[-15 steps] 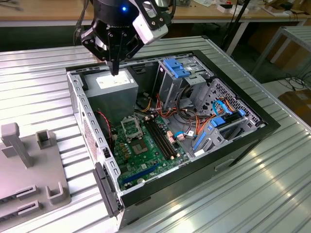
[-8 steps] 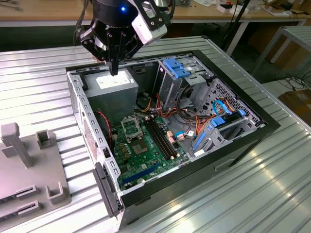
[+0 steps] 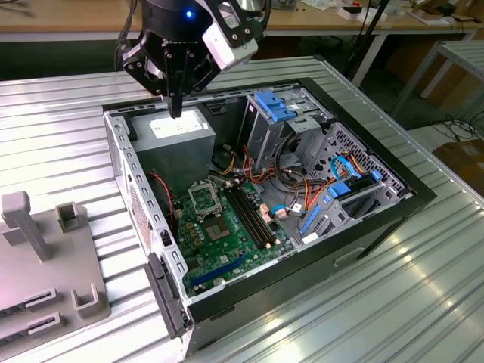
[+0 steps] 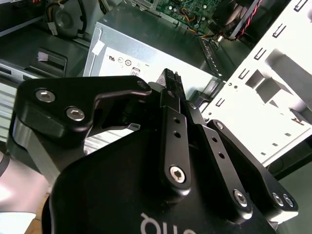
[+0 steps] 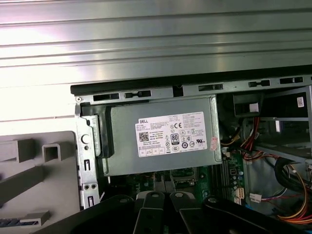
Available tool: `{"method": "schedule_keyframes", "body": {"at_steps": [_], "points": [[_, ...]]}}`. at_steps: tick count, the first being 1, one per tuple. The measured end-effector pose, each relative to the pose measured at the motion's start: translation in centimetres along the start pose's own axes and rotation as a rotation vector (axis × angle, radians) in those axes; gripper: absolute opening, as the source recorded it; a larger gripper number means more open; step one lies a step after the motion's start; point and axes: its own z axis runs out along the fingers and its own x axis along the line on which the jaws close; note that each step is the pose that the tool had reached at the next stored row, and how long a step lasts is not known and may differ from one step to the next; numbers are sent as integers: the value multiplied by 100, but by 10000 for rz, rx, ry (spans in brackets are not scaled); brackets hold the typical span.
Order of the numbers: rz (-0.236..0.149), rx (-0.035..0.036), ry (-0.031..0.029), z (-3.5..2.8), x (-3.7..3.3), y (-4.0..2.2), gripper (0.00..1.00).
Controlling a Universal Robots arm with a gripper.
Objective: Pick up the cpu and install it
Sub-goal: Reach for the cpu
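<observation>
My gripper (image 3: pixel 175 112) hangs over the open computer case, just above the big grey box with a white label (image 3: pixel 178 136). Its black fingers (image 4: pixel 173 117) stand pressed together, shut, and I see nothing silver between them. The cpu is hidden or out of view. The silver-framed square socket (image 3: pixel 203 198) lies on the green motherboard (image 3: pixel 227 242), lower in the case than the labelled box and apart from my gripper. The first wrist view looks straight down on that box (image 5: pixel 161 151), with the socket's edge (image 5: pixel 184 174) just past it.
A grey fixture (image 3: pixel 45 265) with slots and posts stands on the ribbed metal table at the exterior view's left. Inside the case are a metal drive cage with blue clips (image 3: pixel 276 113), coloured cables (image 3: pixel 302 189) and blue connectors. The case's side wall (image 3: pixel 128 181) rises beside the labelled box.
</observation>
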Motion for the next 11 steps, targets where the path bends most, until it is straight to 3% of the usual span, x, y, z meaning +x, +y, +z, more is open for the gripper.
{"method": "schedule_keyframes", "body": {"at_steps": [11], "points": [[0,0,0,1,63,-38,11]]}}
